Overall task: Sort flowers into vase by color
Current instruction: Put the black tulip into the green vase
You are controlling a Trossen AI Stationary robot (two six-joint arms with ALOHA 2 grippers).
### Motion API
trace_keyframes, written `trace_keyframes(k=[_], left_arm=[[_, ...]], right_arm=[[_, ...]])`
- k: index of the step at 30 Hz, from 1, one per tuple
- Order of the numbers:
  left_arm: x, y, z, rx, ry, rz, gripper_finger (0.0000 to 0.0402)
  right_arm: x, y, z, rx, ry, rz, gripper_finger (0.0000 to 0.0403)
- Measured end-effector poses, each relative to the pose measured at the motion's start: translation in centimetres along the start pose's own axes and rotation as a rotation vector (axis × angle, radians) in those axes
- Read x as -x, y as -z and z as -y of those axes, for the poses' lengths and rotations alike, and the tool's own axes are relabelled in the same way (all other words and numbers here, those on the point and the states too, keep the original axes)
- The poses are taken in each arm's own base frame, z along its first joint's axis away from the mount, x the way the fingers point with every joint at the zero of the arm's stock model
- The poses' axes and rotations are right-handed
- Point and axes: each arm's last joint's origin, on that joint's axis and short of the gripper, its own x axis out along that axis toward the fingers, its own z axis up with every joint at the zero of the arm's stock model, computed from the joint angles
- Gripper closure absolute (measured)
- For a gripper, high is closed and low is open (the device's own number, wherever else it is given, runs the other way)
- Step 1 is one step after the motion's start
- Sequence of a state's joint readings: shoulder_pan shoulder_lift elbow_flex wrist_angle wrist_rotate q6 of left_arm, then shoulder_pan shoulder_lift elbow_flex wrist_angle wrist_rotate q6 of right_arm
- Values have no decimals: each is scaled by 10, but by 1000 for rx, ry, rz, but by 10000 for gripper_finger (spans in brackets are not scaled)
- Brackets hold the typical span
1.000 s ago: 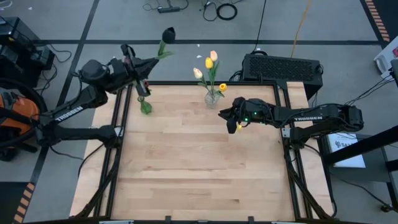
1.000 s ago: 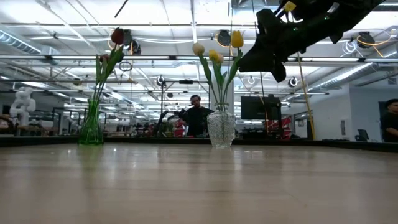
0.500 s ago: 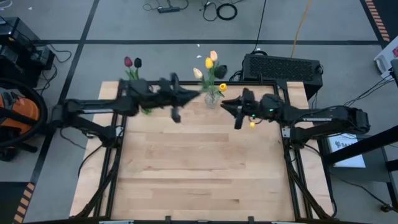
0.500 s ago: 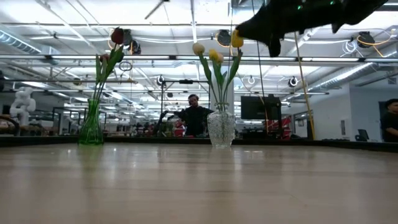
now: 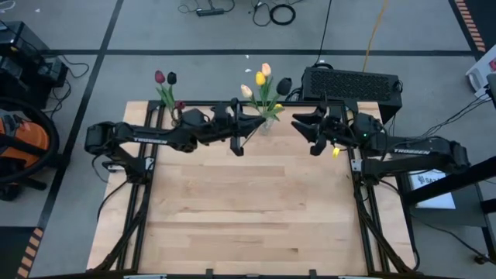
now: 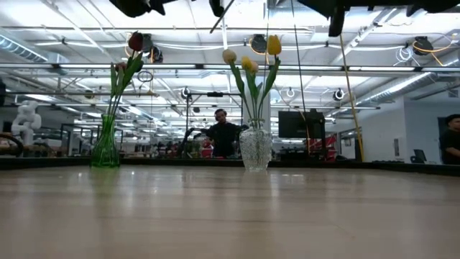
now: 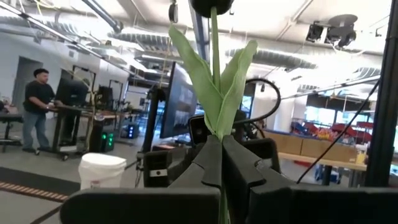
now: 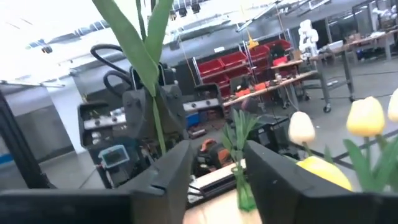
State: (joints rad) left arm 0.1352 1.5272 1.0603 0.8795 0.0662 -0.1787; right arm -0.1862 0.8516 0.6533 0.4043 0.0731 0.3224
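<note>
While one dark tulip (image 7: 215, 93) is not yet in a vase, most sorting looks done. Green vase (image 6: 105, 147), well left of the clear vase (image 6: 256, 150), holds the dark red tulips (image 5: 160, 77). Left gripper (image 5: 242, 126), just left of the clear vase and above it, is clenched on the dark tulip's stem. Clear vase holds the yellow and cream tulips (image 5: 261, 77). Right gripper (image 5: 308, 128), just right of it, is released and empty. Left to do, likely: hand the held tulip to the right gripper. No loose flowers on the table (image 5: 248, 209).

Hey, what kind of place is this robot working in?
Probably a robotics lab or workshop: an open hall with exposed ceiling pipes, red storage bins on racks, and a person at a workstation behind the wooden table.
</note>
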Motion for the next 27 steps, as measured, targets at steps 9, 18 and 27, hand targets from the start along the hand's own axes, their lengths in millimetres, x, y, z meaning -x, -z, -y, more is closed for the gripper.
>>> trace_keyframes(k=[9,18,27], left_arm=[[-3,14,0,5,0,-33,401],[-3,15,3,9,7,-43,401],[-4,14,4,9,11,-37,401]], right_arm=[[-30,-11,-13,37,-85,20,180],[-68,-31,-24,135,-47,-135,165],[-79,-39,-29,171,-94,-168,168]])
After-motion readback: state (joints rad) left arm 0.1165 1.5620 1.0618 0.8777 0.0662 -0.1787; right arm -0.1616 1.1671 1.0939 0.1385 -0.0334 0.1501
